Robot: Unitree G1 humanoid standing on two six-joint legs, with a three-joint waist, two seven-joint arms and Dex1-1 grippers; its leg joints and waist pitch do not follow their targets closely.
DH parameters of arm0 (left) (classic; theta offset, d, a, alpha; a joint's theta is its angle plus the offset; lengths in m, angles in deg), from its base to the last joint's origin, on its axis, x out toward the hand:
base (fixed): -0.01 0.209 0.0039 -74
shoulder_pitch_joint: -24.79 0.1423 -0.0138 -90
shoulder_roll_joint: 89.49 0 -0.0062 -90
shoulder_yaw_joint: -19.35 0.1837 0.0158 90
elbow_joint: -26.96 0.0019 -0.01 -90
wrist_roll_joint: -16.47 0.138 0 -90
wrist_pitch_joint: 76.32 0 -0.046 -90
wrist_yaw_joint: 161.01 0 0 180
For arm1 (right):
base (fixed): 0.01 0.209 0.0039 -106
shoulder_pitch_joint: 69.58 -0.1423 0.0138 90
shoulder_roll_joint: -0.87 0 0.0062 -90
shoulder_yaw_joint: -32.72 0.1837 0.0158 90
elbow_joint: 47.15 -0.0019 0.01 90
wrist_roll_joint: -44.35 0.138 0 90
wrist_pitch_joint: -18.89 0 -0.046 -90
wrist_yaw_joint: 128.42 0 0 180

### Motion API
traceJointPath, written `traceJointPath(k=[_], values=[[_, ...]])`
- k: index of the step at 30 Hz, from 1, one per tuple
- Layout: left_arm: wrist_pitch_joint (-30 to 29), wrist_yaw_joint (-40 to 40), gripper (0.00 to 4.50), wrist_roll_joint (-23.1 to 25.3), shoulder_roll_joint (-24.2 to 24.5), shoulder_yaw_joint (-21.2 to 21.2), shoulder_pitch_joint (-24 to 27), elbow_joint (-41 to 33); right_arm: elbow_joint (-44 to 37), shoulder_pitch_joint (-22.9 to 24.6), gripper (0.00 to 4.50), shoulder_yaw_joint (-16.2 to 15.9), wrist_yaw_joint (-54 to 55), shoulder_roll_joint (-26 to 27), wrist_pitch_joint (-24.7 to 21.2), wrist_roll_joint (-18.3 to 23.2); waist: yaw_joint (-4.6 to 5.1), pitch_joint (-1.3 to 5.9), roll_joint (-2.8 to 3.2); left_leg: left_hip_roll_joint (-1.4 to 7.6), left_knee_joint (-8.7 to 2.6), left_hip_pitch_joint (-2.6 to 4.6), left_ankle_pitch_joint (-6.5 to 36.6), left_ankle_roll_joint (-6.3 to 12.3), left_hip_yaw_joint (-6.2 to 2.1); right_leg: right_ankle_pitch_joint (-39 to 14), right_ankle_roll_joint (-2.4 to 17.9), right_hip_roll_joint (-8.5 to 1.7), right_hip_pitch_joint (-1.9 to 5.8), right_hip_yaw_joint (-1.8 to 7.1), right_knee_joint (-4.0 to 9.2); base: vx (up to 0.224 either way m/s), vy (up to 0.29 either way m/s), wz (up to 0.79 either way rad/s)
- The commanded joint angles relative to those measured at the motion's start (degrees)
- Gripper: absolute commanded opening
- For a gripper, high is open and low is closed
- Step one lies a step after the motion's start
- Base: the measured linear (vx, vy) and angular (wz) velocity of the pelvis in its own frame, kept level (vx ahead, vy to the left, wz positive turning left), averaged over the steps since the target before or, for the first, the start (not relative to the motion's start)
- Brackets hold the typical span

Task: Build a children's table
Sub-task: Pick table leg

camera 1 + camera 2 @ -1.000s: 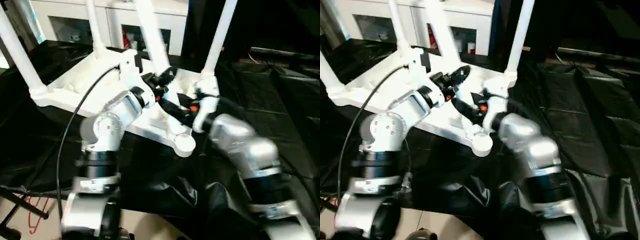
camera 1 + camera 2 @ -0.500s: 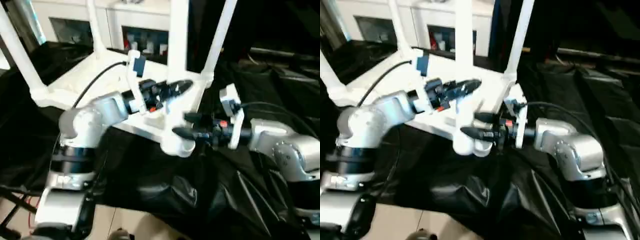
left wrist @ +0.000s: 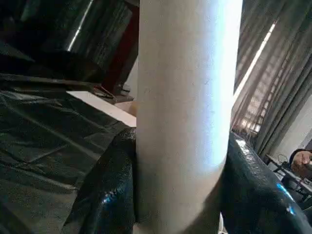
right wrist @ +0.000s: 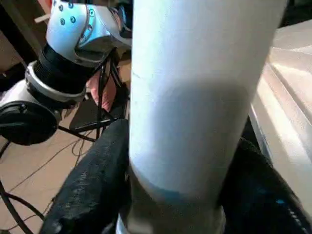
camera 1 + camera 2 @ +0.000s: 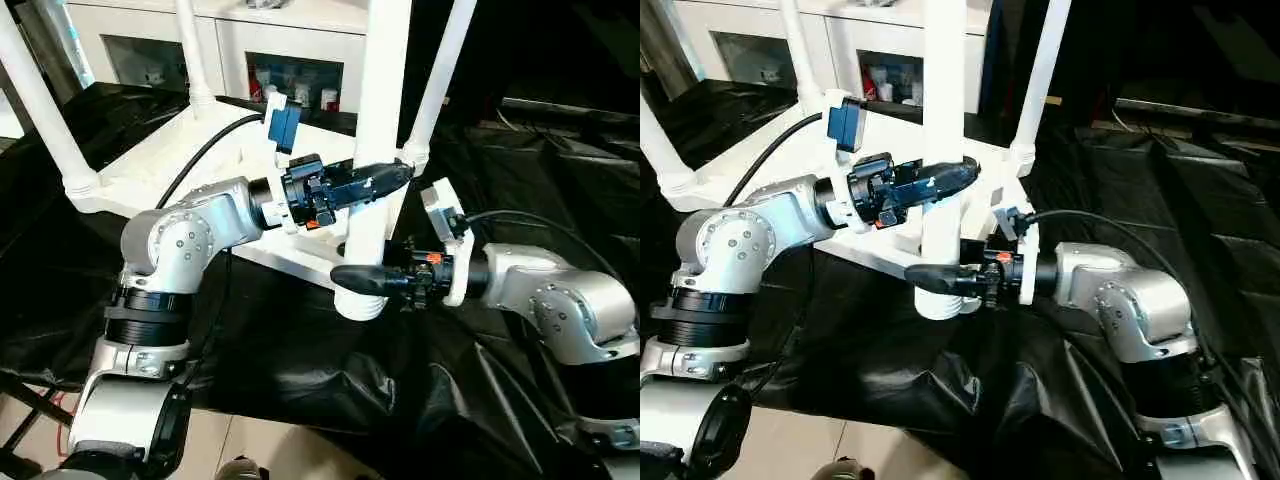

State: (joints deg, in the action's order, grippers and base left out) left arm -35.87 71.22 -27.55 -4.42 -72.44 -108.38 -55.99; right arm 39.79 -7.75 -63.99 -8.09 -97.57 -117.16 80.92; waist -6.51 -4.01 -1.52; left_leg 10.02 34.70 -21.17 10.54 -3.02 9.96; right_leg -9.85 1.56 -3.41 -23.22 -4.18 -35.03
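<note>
In the left eye view the children's table [image 5: 150,170] lay upside down on black sheeting in the upper left and middle of the frame. Your left tool [image 5: 395,178] came in from the left and gripped the near leg [image 5: 378,110] at mid-frame. Your right tool [image 5: 352,276] came in from the right and closed round the same leg lower down, just above its threaded end. To seat this leg well, you needed to keep it upright over the socket, steady it with the upper grip, press straight down with the lower one and avoid any sideways lean. I counted four legs: three others rose from the far left corner [image 5: 40,100], the back [image 5: 190,50] and the right [image 5: 435,80]. There was one top and two tools.

The right eye view gave the same count. The near leg stood at centre with the left tool across it above and the right tool below, beside the socket. A white cabinet [image 5: 750,30] ran along the top left.

In the left wrist view the leg filled the centre, upright, with a black finger [image 3: 105,195] pressed against each side of it, so that tool was gripping the leg.

In the right wrist view the leg again stood at centre, with black fingers [image 4: 87,185] on both sides and touching it. You had that tool closed on the leg, just above its threaded lower end at the bottom of the frame.
</note>
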Motion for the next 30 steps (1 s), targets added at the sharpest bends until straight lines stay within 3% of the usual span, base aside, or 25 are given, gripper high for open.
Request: traceJointPath(k=[1,5,7,11,13,17,20,21,24,25,26,30], values=[[0.4,1.4,1.91,-1.4,-0.7,0.1,-0.5,-2.5,1.1,-0.1,2.28,0.0,1.7,0.0,0.0,-0.6,-0.20,4.53,-0.79,2.89,-3.67,0.41,5.7,1.46,-0.85,-14.8,8.8,-5.06,3.53,3.05,4.11,0.000,0.000,0.00],[0.7,1.0,1.91,-1.6,-0.7,-0.1,0.3,-3.1,0.9,0.2,2.08,0.0,2.6,1.0,0.1,-0.8,-0.19,4.53,-0.77,2.96,-3.72,0.48,5.9,1.11,-0.88,-14.6,8.8,-5.12,3.49,3.08,4.06,0.000,0.000,0.00],[0.8,-2.5,2.47,-0.9,-1.6,-0.8,0.7,-2.9,0.9,0.3,2.03,0.3,3.6,1.7,0.6,-1.0,-0.14,4.53,-0.78,2.92,-3.71,0.43,5.9,1.10,-0.84,-14.3,8.8,-5.06,3.49,3.11,4.01,0.000,0.000,0.00],[3.0,-7.1,2.68,1.0,-3.3,-2.0,0.5,-1.8,0.7,0.1,2.01,0.7,6.1,2.8,1.7,-2.2,-0.22,4.51,-1.00,2.91,-3.66,0.43,5.9,0.93,-0.78,-14.4,9.0,-5.12,3.50,3.11,4.20,0.000,0.000,0.00],[3.6,-10.1,3.04,2.5,-3.8,-2.3,0.5,-1.5,0.5,-0.3,1.98,0.0,9.1,3.8,3.2,-4.7,-0.14,4.55,-0.96,3.01,-3.75,0.40,5.7,0.48,-0.93,-14.1,8.3,-5.01,3.45,3.08,3.99,0.000,0.000,0.00],[6.8,-15.1,3.01,7.3,-4.6,-0.7,1.2,-2.4,1.4,-1.4,1.98,-0.9,16.5,7.1,6.3,-9.5,0.29,4.48,-1.12,2.82,-3.85,0.31,5.9,-0.27,-0.94,-15.3,7.0,-5.05,3.47,3.11,4.21,0.000,0.000,0.00],[7.3,-24.3,3.01,9.7,-7.4,-2.6,0.5,-0.9,2.9,-2.5,1.98,-0.7,22.0,10.2,8.2,-12.0,0.27,4.55,-0.98,2.94,-3.81,0.51,6.1,-0.43,-0.92,-14.4,7.4,-5.04,3.41,3.15,4.09,0.000,0.000,0.00],[8.8,-30.1,3.01,13.0,-8.2,-2.8,-0.1,0.6,3.9,-3.1,1.98,-0.3,25.6,12.2,8.9,-13.2,0.33,4.51,-0.99,2.94,-3.80,0.38,6.0,-0.43,-0.92,-13.9,7.5,-5.02,3.39,3.20,4.06,0.000,0.000,0.00],[11.0,-34.9,3.01,15.4,-9.3,-3.5,-0.2,1.6,4.7,-3.7,1.98,-0.3,29.0,13.8,9.9,-15.1,0.49,4.55,-1.08,2.80,-3.89,0.42,6.1,-0.47,-0.97,-13.3,6.8,-4.88,3.45,3.15,4.18,0.000,0.000,0.00],[11.6,-39.4,3.01,15.7,-11.1,-5.7,-0.3,2.2,5.1,-4.1,1.97,0.5,31.6,15.6,9.9,-15.5,0.49,4.59,-1.00,2.88,-3.85,0.43,6.0,-0.51,-0.97,-12.7,6.9,-4.97,3.49,3.22,4.01,0.000,0.000,0.00],[11.6,-40.4,2.73,15.8,-11.5,-6.3,-0.3,2.2,5.1,-4.2,1.96,0.8,32.2,16.1,9.9,-15.6,0.61,4.64,-1.07,2.89,-3.85,0.38,5.8,-0.44,-0.99,-11.6,7.3,-4.91,3.50,3.19,3.90,0.000,0.000,0.00],[15.3,-42.4,2.55,18.3,-12.5,-5.9,0.2,1.9,5.3,-4.2,1.96,0.3,34.0,17.5,10.2,-16.7,0.54,4.61,-1.02,2.90,-3.91,0.43,5.7,0.05,-1.01,-10.6,7.3,-4.91,3.47,3.21,3.87,0.000,0.000,0.00]])
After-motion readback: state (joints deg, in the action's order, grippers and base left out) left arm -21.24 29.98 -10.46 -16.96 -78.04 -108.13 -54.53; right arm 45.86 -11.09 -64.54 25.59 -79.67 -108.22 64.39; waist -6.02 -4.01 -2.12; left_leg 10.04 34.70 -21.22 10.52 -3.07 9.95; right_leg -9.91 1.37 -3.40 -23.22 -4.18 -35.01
